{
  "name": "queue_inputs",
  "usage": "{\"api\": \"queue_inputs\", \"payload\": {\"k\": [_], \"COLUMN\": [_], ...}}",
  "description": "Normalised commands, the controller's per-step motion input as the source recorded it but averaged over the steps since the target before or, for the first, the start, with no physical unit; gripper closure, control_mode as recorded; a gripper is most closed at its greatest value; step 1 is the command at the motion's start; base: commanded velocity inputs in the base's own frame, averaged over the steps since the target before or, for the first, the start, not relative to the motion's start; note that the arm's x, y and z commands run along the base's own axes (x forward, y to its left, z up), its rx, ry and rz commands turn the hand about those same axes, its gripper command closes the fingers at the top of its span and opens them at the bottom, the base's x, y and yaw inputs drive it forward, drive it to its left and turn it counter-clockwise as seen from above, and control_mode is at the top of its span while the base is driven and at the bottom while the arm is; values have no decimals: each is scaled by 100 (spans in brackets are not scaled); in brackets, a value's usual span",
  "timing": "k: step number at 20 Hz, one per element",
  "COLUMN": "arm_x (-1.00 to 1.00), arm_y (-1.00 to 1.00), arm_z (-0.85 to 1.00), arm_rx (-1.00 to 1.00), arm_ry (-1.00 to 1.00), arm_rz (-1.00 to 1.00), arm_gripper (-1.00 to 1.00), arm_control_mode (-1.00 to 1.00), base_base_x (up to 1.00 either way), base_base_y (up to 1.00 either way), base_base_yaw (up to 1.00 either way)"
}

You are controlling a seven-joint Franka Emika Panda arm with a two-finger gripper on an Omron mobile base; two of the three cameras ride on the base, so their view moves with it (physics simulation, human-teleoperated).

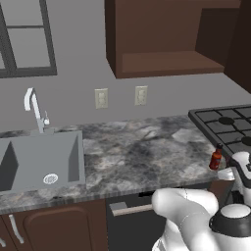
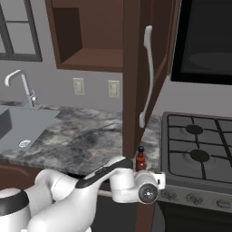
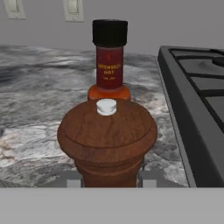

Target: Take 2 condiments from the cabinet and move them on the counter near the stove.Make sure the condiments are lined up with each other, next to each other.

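We've got white arm low, stretched forward from base, elbow bent, forearm reaching right in left base view. Wrist level, dark joint cap facing right base camera. Tool (image 3: 109, 181) pointing forward, fingers (image 3: 148, 179) clamped either side of pepper mill (image 3: 107, 140) base. Grip tight, mill upright between them. Hand sits low at surface front edge.

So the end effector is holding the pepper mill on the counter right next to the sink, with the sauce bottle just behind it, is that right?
Not the sink. The hand view shows the end effector holding the pepper mill on the counter beside the stove, with the sauce bottle just behind it.
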Motion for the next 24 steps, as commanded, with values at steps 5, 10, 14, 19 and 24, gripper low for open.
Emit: {"api": "queue_inputs", "payload": {"k": [5,10,14,19,24], "arm_x": [0,3,0,5,22], "arm_y": [-8,-2,-10,-13,-9], "arm_z": [0,0,0,0,-3], "arm_rx": [0,1,1,0,0], "arm_ry": [-18,-15,-1,0,0], "arm_rz": [17,18,17,17,16], "arm_gripper": [100,100,100,100,100], "arm_control_mode": [-100,-100,-100,-100,-100], "base_base_x": [0,0,0,0,0], "base_base_y": [0,0,0,0,0], "base_base_yaw": [0,0,0,0,0]}}
